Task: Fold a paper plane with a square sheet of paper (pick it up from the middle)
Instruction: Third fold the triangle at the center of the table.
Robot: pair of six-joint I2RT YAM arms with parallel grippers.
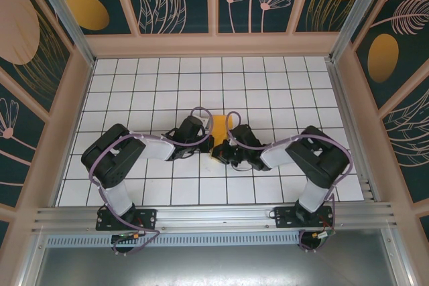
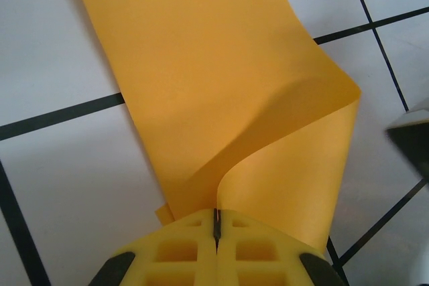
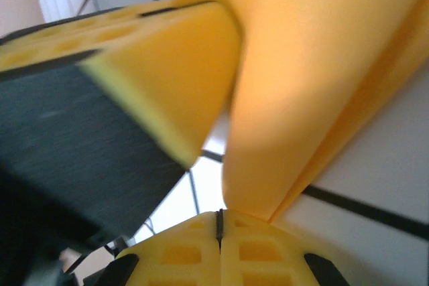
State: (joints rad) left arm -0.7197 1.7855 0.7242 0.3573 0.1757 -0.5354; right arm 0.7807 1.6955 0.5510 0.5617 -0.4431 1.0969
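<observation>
Ribbed yellow jaws of the left gripper point(image 2: 216, 224) and right gripper point(image 3: 219, 224) press together, each pinching the thin, smooth orange-yellow paper point(image 2: 201, 85), curled above the white gridded tabletop point(image 2: 53, 185).

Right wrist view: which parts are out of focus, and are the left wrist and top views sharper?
Right wrist view: the square sheet of paper is soft and glowing, and the left gripper near the lens is heavily blurred. Left wrist view: the paper is sharp, with a soft shadow under its curl. Top external view: even light, and the tiled table is crisp.
</observation>
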